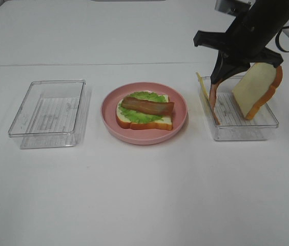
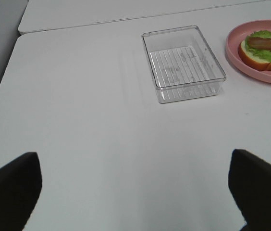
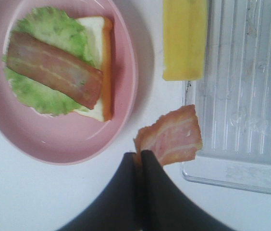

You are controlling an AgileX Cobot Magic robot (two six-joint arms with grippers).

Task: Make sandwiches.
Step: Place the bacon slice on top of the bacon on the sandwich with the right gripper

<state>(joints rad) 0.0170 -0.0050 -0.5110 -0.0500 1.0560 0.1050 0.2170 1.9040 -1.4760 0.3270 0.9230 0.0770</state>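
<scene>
Over the right tray (image 1: pixel 247 134), we are pinching the held bacon strip (image 3: pixel 171 137) by one corner, right jaws pressed together on it (only a thin bite is showing in the wrist view). It is hanging limp, its lower end dangling at the tray's plate-side wall; we cannot tell whether it is clearing the rim. Beside it the cheese square (image 1: pixel 201 83) is leaning on that same wall, and the second bread slice (image 1: pixel 257 89) is standing tilted at the tray's other side. On the pink plate (image 1: pixel 108 110), in the middle of the desk (image 1: pixel 144 195), the sandwich is sitting part-built: lower bread slice (image 1: pixel 155 124), lettuce leaf (image 1: pixel 140 117), plated bacon strip (image 1: pixel 147 106) lying across. Left jaws are spread wide over bare desk, holding nothing, with the left tray (image 2: pixel 188 94) ahead of them.

Risks, as we are judging them: the corner grip is looking marginal, so a quick swing toward the plate may be shaking the strip loose. The dangling end may be snagging the tray wall or brushing the cheese, tipping it out or dragging the tray. Being floppy, the strip may also be landing folded or half off the bread unless we are lowering it slowly.
</scene>
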